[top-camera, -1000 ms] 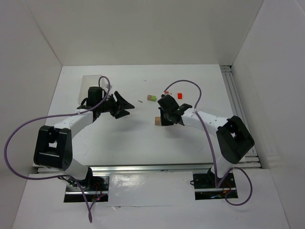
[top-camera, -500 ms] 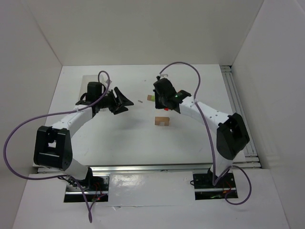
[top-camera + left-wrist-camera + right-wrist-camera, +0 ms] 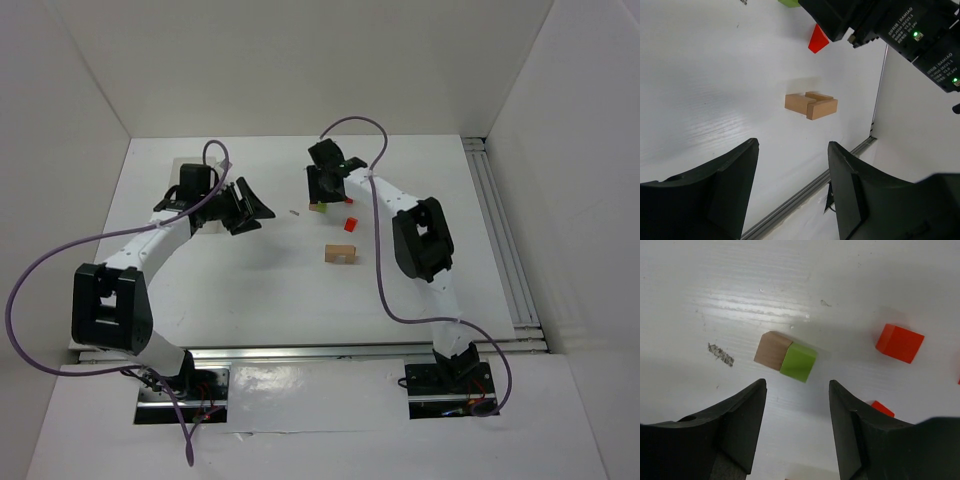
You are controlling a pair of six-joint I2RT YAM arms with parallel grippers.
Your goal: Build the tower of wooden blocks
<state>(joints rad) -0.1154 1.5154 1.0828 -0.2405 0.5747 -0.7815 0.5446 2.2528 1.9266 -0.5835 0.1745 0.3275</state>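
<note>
Right gripper (image 3: 796, 402) has left the joined tan blocks (image 3: 340, 254) mid-table and swung farther back — fingers now parted, empty, above the lime green block (image 3: 798, 361). Left gripper (image 3: 792, 150) hangs spread wide, holding nothing; the tower's base looks laid, green likely next.

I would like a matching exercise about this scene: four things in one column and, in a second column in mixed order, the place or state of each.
Things:
1. green block
2. red cube
3. tan pair
4. left gripper

Places or states:
a. open, holding nothing
b. joined pieces in the middle of the table, clear of both grippers
c. touching a tan block, below the open right gripper
d. a single piece, touching nothing

Pairs: 1-c; 2-d; 3-b; 4-a
</note>
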